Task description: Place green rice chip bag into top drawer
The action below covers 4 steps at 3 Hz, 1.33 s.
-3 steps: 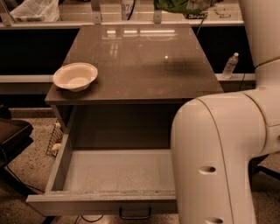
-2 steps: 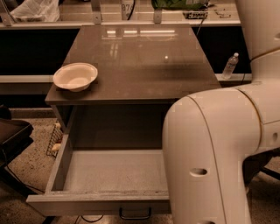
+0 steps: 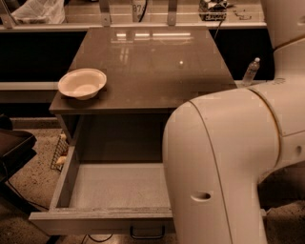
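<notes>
The top drawer is pulled open under the brown table. Its flat grey interior shows nothing inside, and its dark handle is at the front. The green rice chip bag is out of view. My gripper is not in view either; only my white arm shows, filling the right foreground and hiding the drawer's right part.
A white bowl sits at the table's front left corner. A clear bottle stands on the white ledge to the right. A small wire basket and a dark seat are left of the drawer. A cluttered counter runs behind.
My white arm has swung left and now covers more of the drawer's right side. The green shape at the top edge is gone from view.
</notes>
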Motion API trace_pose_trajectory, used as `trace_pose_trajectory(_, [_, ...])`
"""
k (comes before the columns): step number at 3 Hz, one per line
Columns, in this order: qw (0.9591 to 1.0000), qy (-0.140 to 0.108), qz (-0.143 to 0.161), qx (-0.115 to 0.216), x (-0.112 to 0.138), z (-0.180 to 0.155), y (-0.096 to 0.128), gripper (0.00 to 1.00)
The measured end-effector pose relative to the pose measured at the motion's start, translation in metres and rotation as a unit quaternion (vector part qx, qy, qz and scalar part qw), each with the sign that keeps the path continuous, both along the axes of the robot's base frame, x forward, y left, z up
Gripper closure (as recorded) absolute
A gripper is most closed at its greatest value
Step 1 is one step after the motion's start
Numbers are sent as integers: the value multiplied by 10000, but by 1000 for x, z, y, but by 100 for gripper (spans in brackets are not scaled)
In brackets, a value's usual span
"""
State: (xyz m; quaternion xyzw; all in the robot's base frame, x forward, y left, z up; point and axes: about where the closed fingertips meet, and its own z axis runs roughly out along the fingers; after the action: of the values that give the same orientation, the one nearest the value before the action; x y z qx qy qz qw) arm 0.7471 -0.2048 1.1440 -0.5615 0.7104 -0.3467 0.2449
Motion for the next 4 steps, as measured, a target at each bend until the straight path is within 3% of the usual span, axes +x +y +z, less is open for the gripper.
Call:
trace_pose_trajectory(1, [9988,32,-441,198,-22,6,-29,100])
trace_pose_trajectory(2, [9905,-238,-962,956,-48,17,-72,100])
trace_pose_trajectory(3, [9809,-455,-965,1628,-69,26,-100,100])
trace_pose_trajectory(4, [9678,-495,-913,2294,-80,18,-119,100])
